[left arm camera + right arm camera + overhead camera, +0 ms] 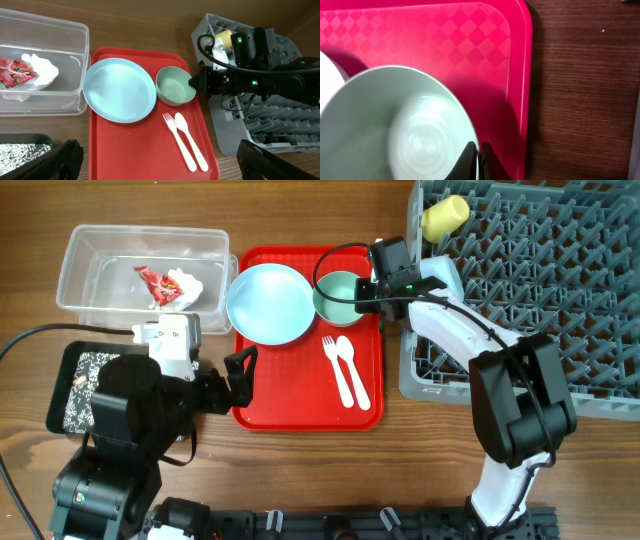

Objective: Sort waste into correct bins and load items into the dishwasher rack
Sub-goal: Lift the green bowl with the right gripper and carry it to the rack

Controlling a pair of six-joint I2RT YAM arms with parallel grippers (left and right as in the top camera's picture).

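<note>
Right gripper is pinched onto the rim of the pale green bowl, which sits on the red tray. Left gripper is spread wide, holding nothing.

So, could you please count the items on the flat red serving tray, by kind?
pale blue round plate: 1
pale green round bowl: 1
white plastic fork: 1
white plastic spoon: 1
Total: 4

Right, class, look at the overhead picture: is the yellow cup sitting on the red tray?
No, the yellow cup lies in the corner of the grey rack, off the red tray.
</note>
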